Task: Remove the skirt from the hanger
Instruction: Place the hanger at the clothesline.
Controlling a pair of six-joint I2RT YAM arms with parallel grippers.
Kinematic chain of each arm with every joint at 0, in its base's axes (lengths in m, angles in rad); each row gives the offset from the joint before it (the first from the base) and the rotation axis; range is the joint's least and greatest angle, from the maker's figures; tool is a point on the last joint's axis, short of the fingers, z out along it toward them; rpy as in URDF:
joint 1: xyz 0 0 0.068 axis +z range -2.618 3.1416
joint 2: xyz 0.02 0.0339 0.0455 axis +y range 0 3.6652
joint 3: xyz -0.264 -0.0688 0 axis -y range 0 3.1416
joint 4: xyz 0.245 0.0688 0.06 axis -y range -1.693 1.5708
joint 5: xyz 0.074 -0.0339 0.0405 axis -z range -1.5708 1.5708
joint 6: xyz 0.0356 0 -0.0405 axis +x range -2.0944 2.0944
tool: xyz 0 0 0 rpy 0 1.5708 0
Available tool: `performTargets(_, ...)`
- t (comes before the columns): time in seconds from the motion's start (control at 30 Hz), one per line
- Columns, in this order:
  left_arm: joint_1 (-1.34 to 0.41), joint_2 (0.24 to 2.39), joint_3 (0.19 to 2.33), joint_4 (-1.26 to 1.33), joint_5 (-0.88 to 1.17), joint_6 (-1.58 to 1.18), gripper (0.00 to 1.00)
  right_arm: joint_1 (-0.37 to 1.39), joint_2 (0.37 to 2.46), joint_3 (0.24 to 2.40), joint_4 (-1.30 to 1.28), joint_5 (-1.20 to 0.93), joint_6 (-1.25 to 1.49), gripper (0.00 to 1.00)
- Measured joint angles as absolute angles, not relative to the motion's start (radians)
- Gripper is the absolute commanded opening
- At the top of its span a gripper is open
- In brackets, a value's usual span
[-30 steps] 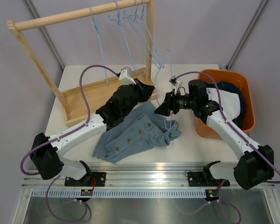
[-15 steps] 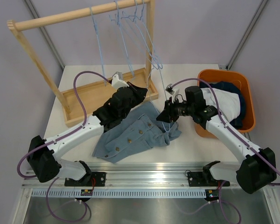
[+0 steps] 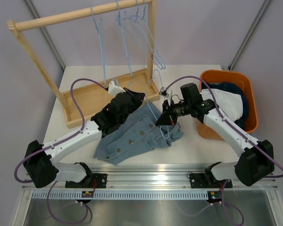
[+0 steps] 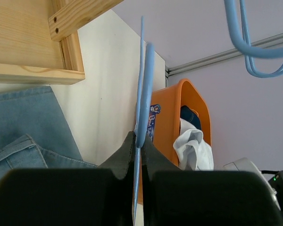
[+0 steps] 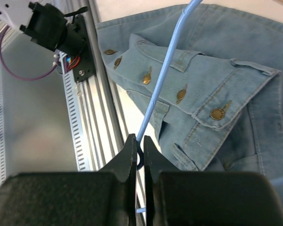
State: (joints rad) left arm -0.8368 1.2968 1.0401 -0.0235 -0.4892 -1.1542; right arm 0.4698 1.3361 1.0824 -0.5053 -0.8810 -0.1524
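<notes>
1. My right claw (image 5: 138, 141) pinches a thin blue wire hanger (image 5: 166, 70), bottom centre.
2. My left claw (image 4: 137, 140) clamps the hanger too.
3. Denim skirt (image 5: 217, 80), brass-buttoned, lies rumpled beyond, upper right.
4. Rounded orange plastic bin (image 4: 191, 92) stands farthest.

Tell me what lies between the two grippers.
In the top view, the blue hanger runs from the left gripper to the right gripper, over the upper edge of the denim skirt. Both sets of jaws are shut on it.
</notes>
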Motion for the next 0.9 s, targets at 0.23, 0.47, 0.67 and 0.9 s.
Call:
performTargets(0.23,-0.839,1.163,0.887,0.002,-0.482,-1.171,0.3,0.469,1.351,1.106,-0.597,-0.934,-0.222,0.0)
performTargets(0.47,-0.84,1.026,0.795,-0.006,-0.482,-1.168,0.56,0.466,1.38,1.108,-0.623,-0.952,-0.229,0.0)
performTargets(0.67,-0.84,0.943,0.772,-0.041,-0.477,-1.119,0.73,0.466,1.41,1.133,-0.638,-0.982,-0.23,0.0)
performTargets(0.9,-0.84,0.838,0.772,-0.204,-0.435,-0.963,0.83,0.467,1.457,1.175,-0.681,-1.039,-0.247,0.0)
